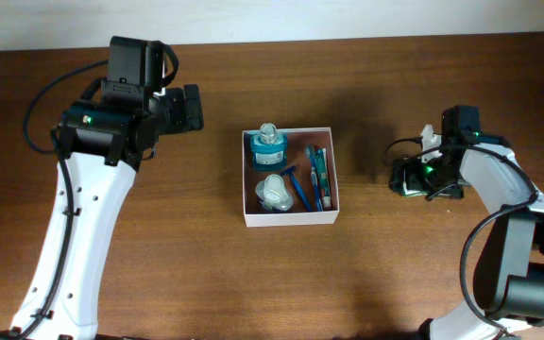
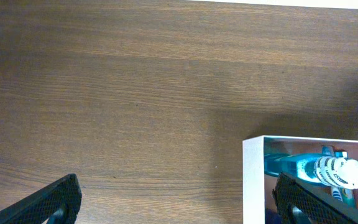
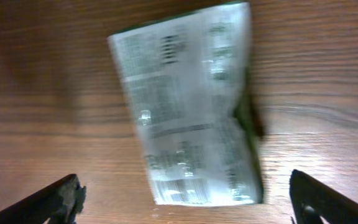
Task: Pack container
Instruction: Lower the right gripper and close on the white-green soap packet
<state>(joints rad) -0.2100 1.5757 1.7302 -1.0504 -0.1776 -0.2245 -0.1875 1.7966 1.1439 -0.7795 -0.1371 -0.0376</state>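
The container [image 1: 290,218] is a square white box with low walls at the table's middle. It holds a teal bottle [image 1: 268,144], a clear lidded piece [image 1: 273,192] and blue razors [image 1: 315,176]. My left gripper [image 1: 189,107] is open and empty, left of the box; in the left wrist view the box's corner [image 2: 253,180] and the bottle [image 2: 319,168] show at the lower right. My right gripper [image 1: 414,177] is open above a silvery printed packet [image 3: 191,106] lying flat on the wood, its fingers [image 3: 188,199] either side of the packet's near end.
The table's far edge [image 1: 272,38] meets a pale wall at the top. Black cables [image 1: 41,104] loop by the left arm. A small white piece [image 1: 429,135] sits beside the right wrist.
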